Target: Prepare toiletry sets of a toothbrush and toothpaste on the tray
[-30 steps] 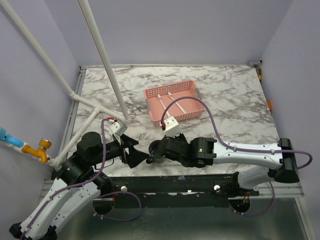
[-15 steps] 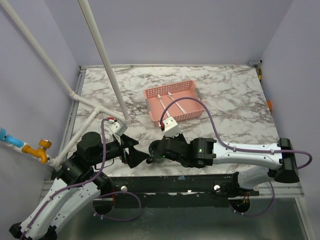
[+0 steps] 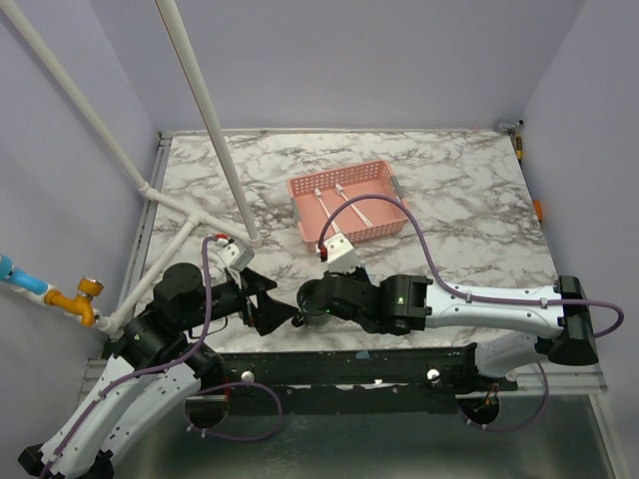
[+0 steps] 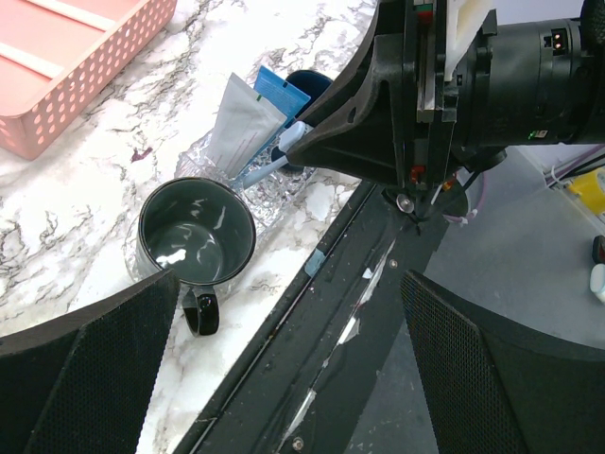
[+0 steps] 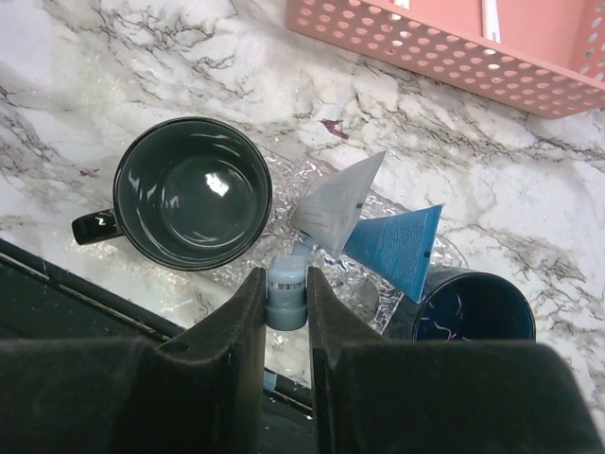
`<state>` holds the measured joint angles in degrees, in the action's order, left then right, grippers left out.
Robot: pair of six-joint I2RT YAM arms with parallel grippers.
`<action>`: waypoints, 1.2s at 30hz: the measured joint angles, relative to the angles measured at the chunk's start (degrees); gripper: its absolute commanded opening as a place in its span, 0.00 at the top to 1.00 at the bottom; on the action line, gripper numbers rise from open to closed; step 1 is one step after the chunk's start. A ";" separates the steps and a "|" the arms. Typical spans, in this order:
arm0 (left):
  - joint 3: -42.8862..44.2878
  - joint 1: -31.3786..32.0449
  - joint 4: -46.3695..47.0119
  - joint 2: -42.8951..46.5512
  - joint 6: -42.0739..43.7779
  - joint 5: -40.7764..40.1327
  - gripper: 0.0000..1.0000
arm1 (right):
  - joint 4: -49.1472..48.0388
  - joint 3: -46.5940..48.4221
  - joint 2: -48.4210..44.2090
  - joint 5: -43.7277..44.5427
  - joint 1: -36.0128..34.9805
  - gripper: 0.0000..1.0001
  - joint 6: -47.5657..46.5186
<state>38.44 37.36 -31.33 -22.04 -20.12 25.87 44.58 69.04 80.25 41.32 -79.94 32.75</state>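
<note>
mug (image 5: pixel 192 192), blue cup (image 5: pixel 473 307) by tray (image 5: pixel 364 288), pink basket (image 5: pixel 425 52)

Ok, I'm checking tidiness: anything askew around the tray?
Yes. The white toothpaste tube slants over the clear tray, tail against the blue tube, and a toothbrush handle is between the fingers of the right tool. The black mug beside it is empty.

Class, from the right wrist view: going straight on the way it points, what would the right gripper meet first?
Probably the small grey-blue item between the fingers of the right gripper, a toothbrush end; beneath it the clear tray.
</note>
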 measured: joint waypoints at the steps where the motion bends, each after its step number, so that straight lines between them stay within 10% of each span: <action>1: 0.00 0.00 0.00 0.00 0.00 0.00 0.01 | 0.00 0.00 -0.04 -0.13 0.00 0.80 -0.07; 36: 0.00 0.00 0.42 0.00 0.00 0.02 0.01 | 0.17 -0.11 0.61 -3.76 -1.73 0.71 0.20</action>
<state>38.44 37.36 -30.92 -22.04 -20.12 25.89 44.75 68.93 80.86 37.56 -81.67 32.95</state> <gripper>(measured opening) 0.989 0.288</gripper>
